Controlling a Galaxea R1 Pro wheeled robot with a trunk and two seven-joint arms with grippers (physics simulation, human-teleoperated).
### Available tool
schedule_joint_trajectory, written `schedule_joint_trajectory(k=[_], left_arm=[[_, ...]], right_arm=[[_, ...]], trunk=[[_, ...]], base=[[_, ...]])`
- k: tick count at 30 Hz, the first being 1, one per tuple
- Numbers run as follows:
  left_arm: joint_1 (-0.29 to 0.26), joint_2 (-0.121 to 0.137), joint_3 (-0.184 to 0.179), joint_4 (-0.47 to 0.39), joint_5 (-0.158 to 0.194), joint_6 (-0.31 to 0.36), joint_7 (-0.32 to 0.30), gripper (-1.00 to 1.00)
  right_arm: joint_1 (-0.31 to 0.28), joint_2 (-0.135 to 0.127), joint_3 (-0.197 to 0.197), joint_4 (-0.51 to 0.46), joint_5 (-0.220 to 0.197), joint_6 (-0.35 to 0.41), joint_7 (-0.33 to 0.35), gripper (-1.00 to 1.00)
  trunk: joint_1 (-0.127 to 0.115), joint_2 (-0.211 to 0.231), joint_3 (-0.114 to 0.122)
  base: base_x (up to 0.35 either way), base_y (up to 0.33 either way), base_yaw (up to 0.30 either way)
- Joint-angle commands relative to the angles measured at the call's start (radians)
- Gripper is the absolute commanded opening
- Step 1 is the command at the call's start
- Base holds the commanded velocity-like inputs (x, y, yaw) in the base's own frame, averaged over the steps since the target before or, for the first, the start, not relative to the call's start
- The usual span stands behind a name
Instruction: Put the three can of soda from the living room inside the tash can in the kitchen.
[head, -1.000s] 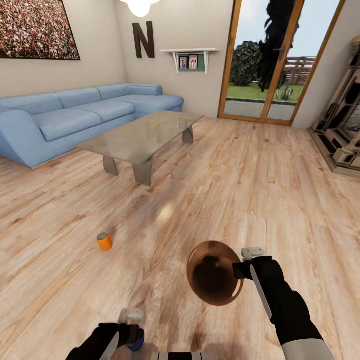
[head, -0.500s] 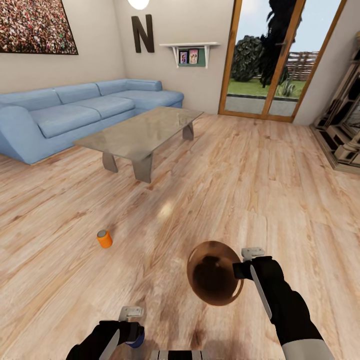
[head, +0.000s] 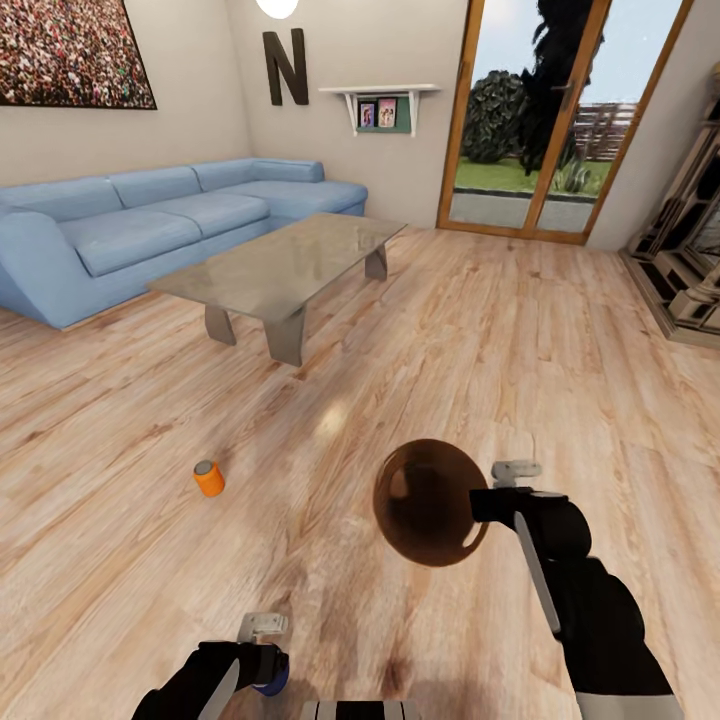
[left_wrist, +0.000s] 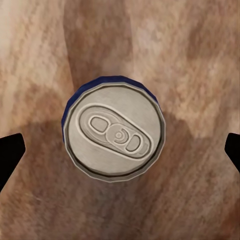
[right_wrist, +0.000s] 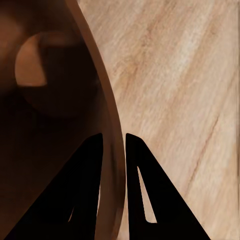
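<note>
Head cam: high, tilted forward and down over both arms, facing the sofa and coffee table — wide, far view across the wood floor.

Left wrist cam: straight down, very close over a blue-sided can standing on the floor; head view has that can at its lower edge.

Right wrist cam: close, along the fingers pinching the tash can wall — same bin mid-frame in the head view.

Light wood floor carries an upright orange soda can, coffee table, blue sofa
</note>
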Motion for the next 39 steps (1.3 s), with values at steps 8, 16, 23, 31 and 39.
schedule_joint_trajectory(k=[8, 16, 23, 31, 39], left_arm=[[0.0, 0.0, 0.0, 0.001, 0.0, -0.001, 0.0, 1.0], [0.0, 0.0, 0.0, -0.001, 0.0, -0.002, 0.0, 1.0], [0.0, 0.0, -0.001, -0.005, 0.0, -0.002, 0.001, 1.0], [-0.005, -0.001, -0.001, -0.009, 0.0, -0.001, 0.005, 1.0], [-0.02, -0.001, -0.001, -0.009, 0.001, 0.001, 0.006, 1.0]], right_arm=[[0.002, 0.011, 0.001, -0.024, -0.013, 0.0, 0.004, -1.0], [0.002, 0.02, 0.001, -0.027, -0.015, 0.0, 0.004, -1.0], [0.002, 0.021, 0.024, -0.027, -0.015, 0.0, 0.004, -1.0], [0.002, 0.022, 0.057, -0.027, -0.015, 0.0, 0.005, -1.0], [0.002, 0.021, 0.062, -0.028, -0.015, 0.0, 0.005, -1.0]], trunk=[[0.0, 0.0, 0.0], [0.002, -0.001, -0.015], [0.003, -0.001, -0.023], [0.003, -0.001, -0.023], [0.003, -0.001, -0.023]], base=[[0.0, 0.0, 0.0], [0.0, 0.0, 0.0], [0.0, 0.0, 0.0], [0.0, 0.0, 0.0], [0.0, 0.0, 0.0]])
